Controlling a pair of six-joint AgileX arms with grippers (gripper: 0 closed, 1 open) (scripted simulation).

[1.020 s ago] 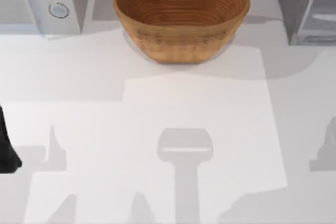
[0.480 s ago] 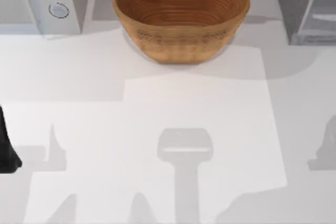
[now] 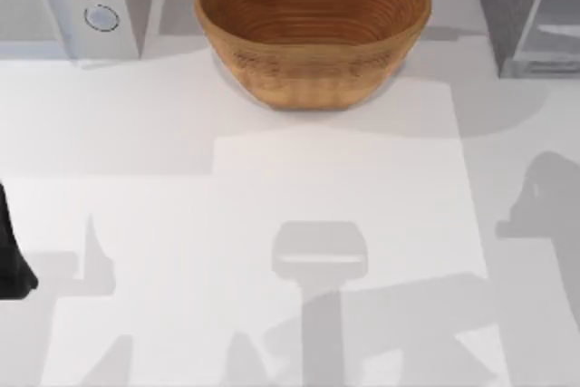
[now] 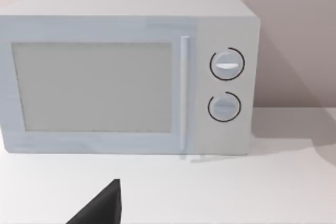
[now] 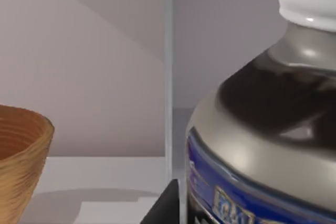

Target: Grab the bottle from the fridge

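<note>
The bottle [image 5: 262, 129] looms very close in the right wrist view, with a white cap, a dark glossy body and a blue label band. It stands upright just past a pale vertical door edge [image 5: 169, 77]. A dark piece of my right gripper [image 5: 165, 205] shows low beside the bottle. I cannot tell whether the two touch. The fridge [image 3: 507, 6], dark grey and speckled with a pale glassy panel, stands at the table's back right corner. My left arm [image 3: 11, 260] rests at the table's left edge, and its gripper [image 4: 102, 205] faces the microwave.
A big woven brown basket [image 3: 313, 24] sits at the back middle, and its rim [image 5: 21, 145] also shows in the right wrist view. A white microwave [image 3: 68, 2] with two round knobs stands at the back left. The right arm's shadow lies across the table's right front.
The right arm's shadow has shifted up and leftward on the table's right side and now spreads wide across the front. The left arm, basket and fridge have not moved.
</note>
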